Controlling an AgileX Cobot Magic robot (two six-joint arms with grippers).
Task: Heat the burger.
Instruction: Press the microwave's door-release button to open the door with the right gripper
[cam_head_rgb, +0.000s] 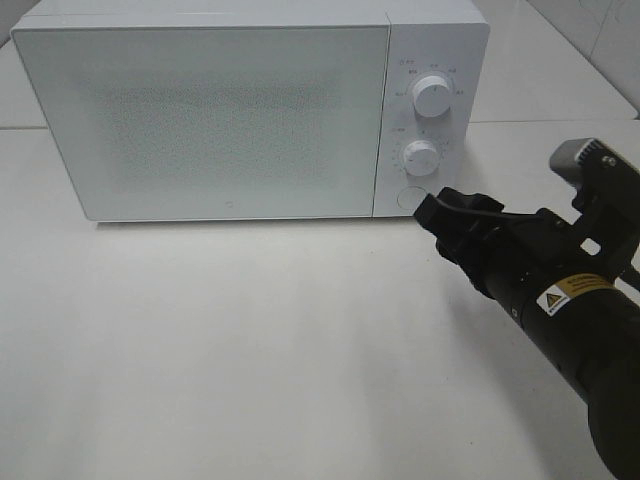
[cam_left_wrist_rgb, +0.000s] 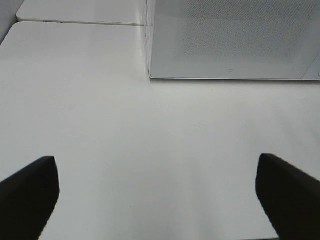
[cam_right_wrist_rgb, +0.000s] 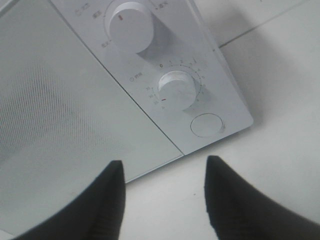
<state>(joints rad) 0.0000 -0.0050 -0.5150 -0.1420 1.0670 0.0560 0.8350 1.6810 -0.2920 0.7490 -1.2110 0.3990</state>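
Observation:
The burger is out of view in every frame. The white microwave (cam_head_rgb: 200, 110) (cam_left_wrist_rgb: 230, 40) (cam_right_wrist_rgb: 60, 100) stands at the back of the table with its door shut. My right gripper (cam_head_rgb: 435, 210) (cam_right_wrist_rgb: 165, 162) hovers just in front of the round door button (cam_head_rgb: 411, 197) (cam_right_wrist_rgb: 206, 125) at the control panel's lower corner. Its jaws stand apart with nothing between them. My left gripper (cam_left_wrist_rgb: 156, 160) is wide open over the bare white table (cam_left_wrist_rgb: 125, 125), a short way in front of the microwave, and holds nothing. It does not show in the high view.
Two white knobs sit on the microwave's panel, the upper knob (cam_head_rgb: 432, 95) (cam_right_wrist_rgb: 127, 25) and the lower knob (cam_head_rgb: 422, 157) (cam_right_wrist_rgb: 177, 90). A seam between table tops (cam_left_wrist_rgb: 80, 22) runs behind the microwave's left side.

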